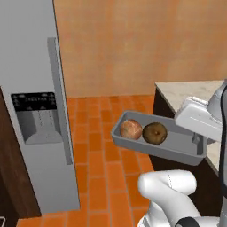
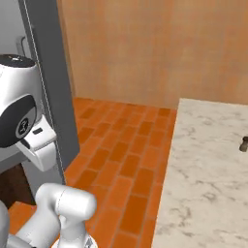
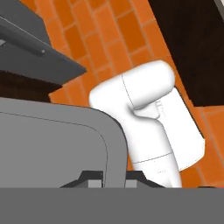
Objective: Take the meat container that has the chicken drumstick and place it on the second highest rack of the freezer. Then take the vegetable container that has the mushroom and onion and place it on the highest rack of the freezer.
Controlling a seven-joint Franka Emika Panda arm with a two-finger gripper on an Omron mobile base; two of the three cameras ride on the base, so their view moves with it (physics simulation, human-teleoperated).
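The left base view shows the grey container point(image 1: 177, 146) in the air above the floor point(image 1: 97, 146), beside the worktop point(image 1: 186, 91), with the onion point(image 1: 131, 129) and the mushroom point(image 1: 154, 133) inside. The hand point(image 1: 196, 138) is pinching its right rim. The hand view shows the rim between the fingertips point(image 3: 89, 177).

freezer point(image 1: 35, 111) cut off at top (left edge too), small countertop object point(image 2: 244, 144) indistinct

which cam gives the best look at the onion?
Left base view: the onion sits unobstructed in the grey container, beside the mushroom. Hand view gives the container's wall close up, contents hidden.
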